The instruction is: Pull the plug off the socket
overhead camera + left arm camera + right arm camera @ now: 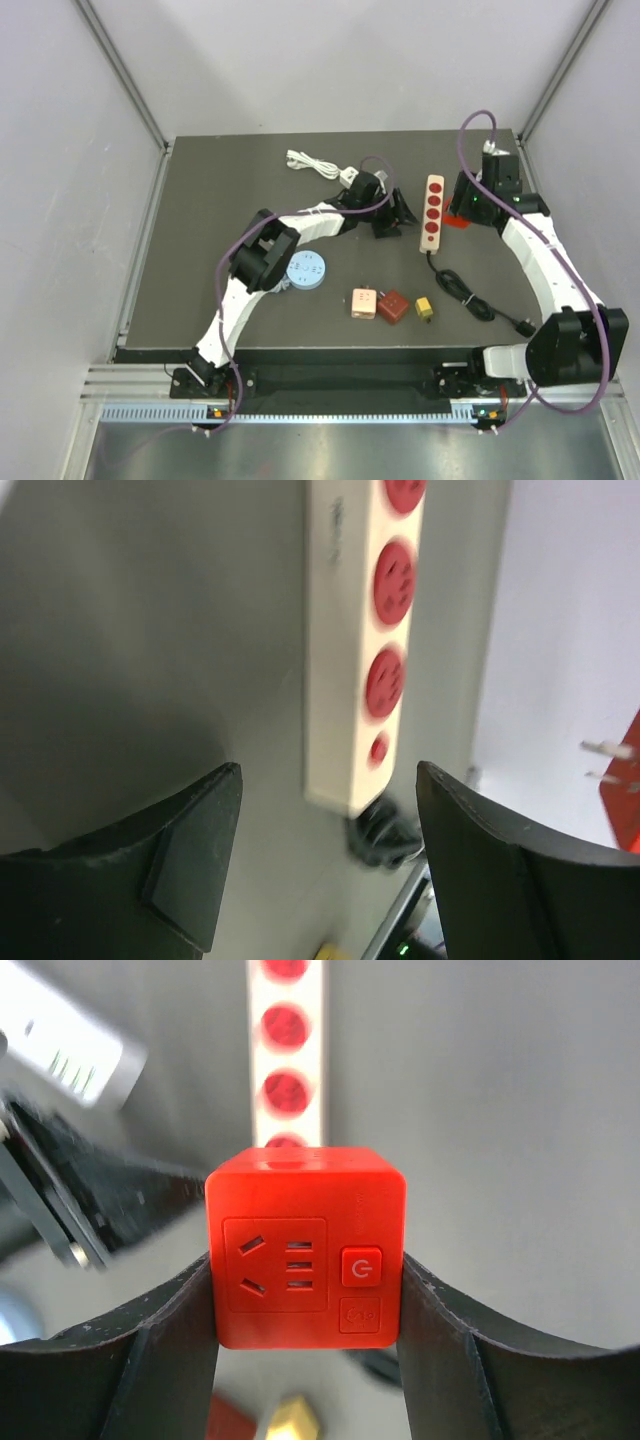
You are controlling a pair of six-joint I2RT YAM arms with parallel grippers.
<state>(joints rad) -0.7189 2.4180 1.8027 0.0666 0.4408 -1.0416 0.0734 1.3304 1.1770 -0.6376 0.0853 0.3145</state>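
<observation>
The cream power strip (432, 212) with red sockets lies on the dark table; it also shows in the left wrist view (365, 650) and in the right wrist view (286, 1050). My right gripper (305, 1300) is shut on the red cube plug (305, 1260) and holds it clear of the strip. The cube's corner and two metal prongs (605, 750) show bare in the air at the right edge of the left wrist view. My left gripper (330, 860) is open and empty, just left of the strip's cable end. In the top view the left gripper (395, 215) and the right gripper (462, 210) flank the strip.
The strip's black cable (470, 295) runs toward the front right. A white charger with its cable (315, 165) lies at the back. A blue disc (306, 270), a pink cube (364, 303), a dark red cube (393, 306) and a yellow cube (425, 308) lie near the front.
</observation>
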